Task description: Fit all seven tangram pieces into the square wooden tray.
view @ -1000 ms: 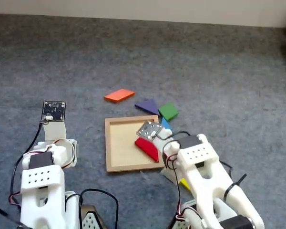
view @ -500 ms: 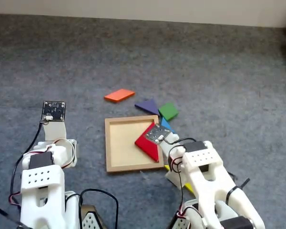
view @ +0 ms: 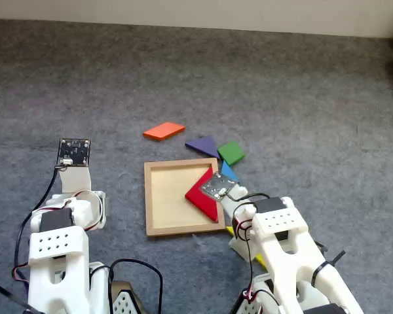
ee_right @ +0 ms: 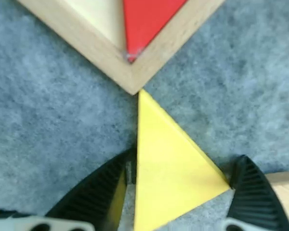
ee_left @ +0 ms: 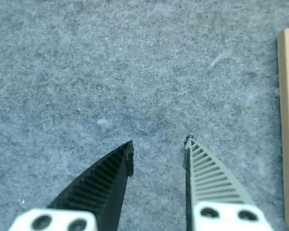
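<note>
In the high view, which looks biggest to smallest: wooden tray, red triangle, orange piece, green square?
1. wooden tray
2. red triangle, partly hidden
3. orange piece and green square look about the same, too close to rank

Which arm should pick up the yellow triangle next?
The right. Its open gripper sits around the yellow triangle, just off the tray corner. The left gripper hangs over bare carpet on the tray's other side.

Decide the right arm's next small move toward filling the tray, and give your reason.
Probably close the right gripper on the yellow triangle: its open fingers straddle the piece, which lies on the carpet just outside the tray corner.
</note>
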Robot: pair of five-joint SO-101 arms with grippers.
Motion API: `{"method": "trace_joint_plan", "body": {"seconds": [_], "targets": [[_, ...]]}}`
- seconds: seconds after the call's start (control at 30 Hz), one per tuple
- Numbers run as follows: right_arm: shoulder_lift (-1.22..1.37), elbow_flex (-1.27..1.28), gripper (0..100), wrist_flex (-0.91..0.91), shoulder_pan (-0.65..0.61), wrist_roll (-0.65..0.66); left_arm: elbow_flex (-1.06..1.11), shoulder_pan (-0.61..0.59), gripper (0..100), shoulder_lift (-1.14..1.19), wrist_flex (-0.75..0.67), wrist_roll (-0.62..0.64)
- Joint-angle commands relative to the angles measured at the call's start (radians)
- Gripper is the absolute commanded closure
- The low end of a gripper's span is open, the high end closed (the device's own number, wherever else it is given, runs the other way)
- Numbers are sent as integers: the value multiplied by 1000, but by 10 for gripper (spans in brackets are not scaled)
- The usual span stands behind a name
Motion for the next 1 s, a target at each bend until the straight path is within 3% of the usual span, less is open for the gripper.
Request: {"method": "trace_joint_plan", "body": {"seconds": [0.0,0.13,0.47,0.67,0.97], "targets": [[-4,-22,704,131,22,-9,-2,-13,815,-7,-8,-6],[2,-111,647,139,22,-100,-2,-15,815,-7,-8,-6],[2,-19,629,58,54,-104,-2,-15,815,-7,-8,-6],[4,-16,742,50,84,-100,-2,-15,815,-7,-8,-6],[-10,-30,776,58,84,-98,-2,-15,815,-7,-8,-6]]}}
